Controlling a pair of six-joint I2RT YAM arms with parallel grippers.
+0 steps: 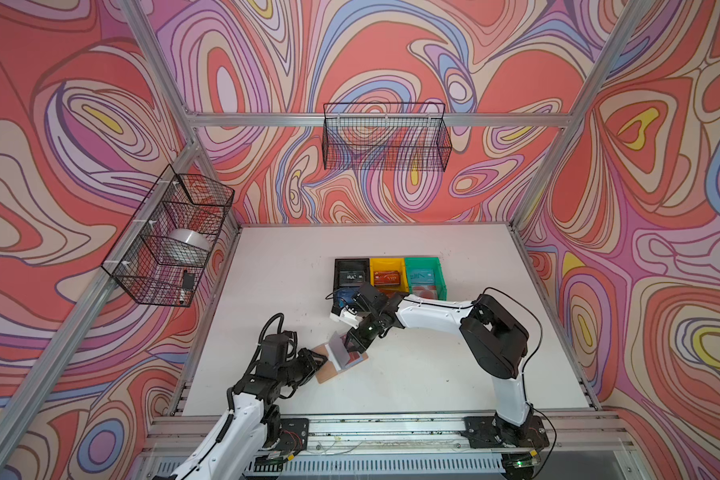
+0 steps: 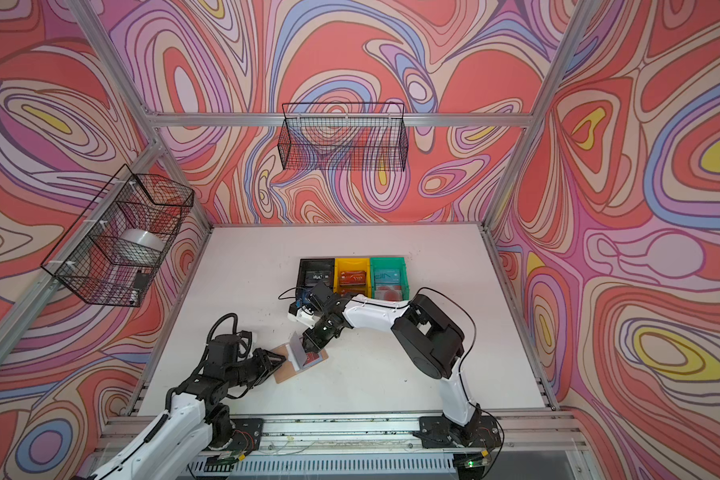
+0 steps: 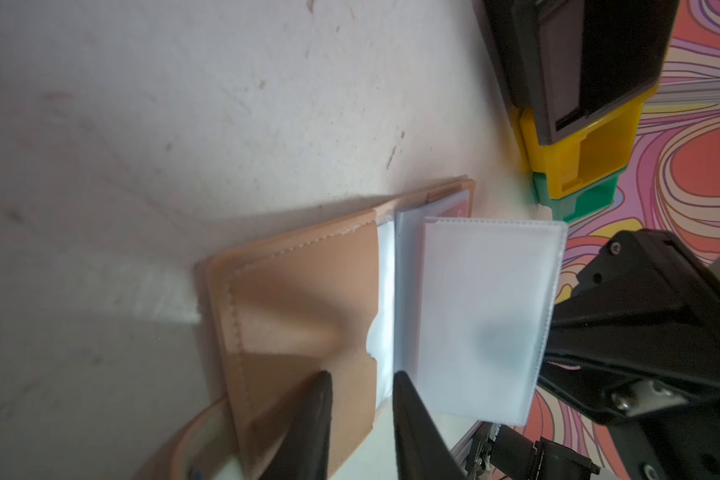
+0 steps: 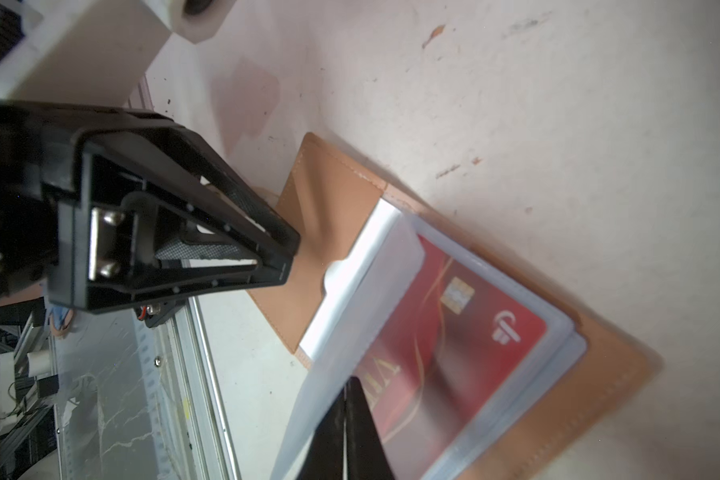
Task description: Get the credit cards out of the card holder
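The card holder [image 1: 326, 373] lies open on the tabletop [image 1: 433, 374], near the front. The left end effector [image 3: 360, 376] presses on its tan cover with the jaws a little apart and grips nothing. The right end effector [image 4: 345, 386] is closed behind the clear sleeve page [image 3: 487, 291] and pushes it over without gripping it.

The red card [image 4: 454, 332] sits in the sleeve below. A white card [image 3: 385, 291] shows in the leather pocket.

If the page is pushed too hard, it may tear at the spine, or the holder may lift. If the page slips past the jaws, it falls over the red card.

The black bin [image 1: 352, 261] holds a dark card [image 1: 352, 276]. The yellow bin [image 1: 387, 261] holds a reddish card [image 1: 387, 277]. The green bin [image 1: 422, 259] holds a teal card [image 1: 421, 276].
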